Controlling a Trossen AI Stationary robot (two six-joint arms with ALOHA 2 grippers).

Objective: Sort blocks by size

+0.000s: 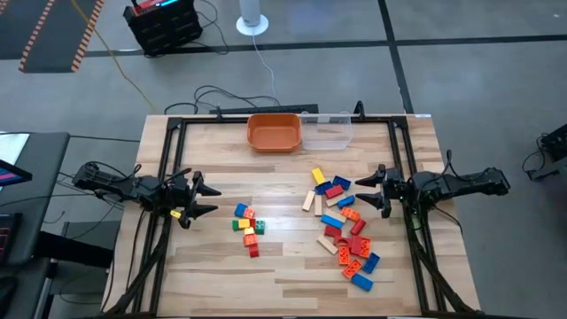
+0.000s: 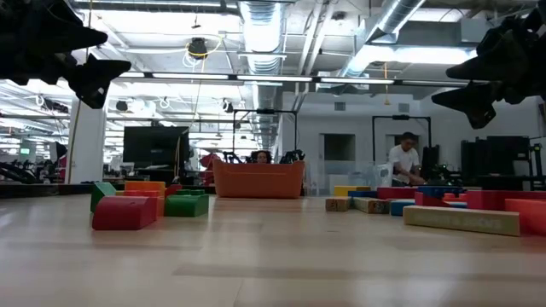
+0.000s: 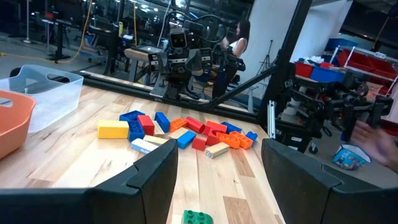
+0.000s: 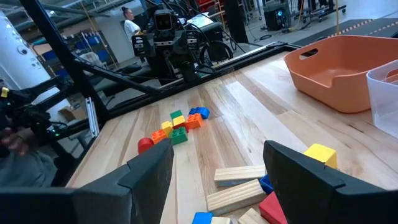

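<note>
Two groups of blocks lie flat on the wooden table. A small cluster of short red, yellow, green, orange and blue ones lies left of the middle. A larger spread of longer blocks, some tan, lies right of the middle. My left gripper hovers open above the table at its left side, pointing level toward the small cluster. My right gripper hovers open at the right side, pointing level toward the larger spread. Nothing sits between either pair of fingers.
An orange bowl and a clear plastic container stand side by side at the table's far edge. A black frame runs along the left, right and far sides. Bare wood lies between the two block groups and near the front edge.
</note>
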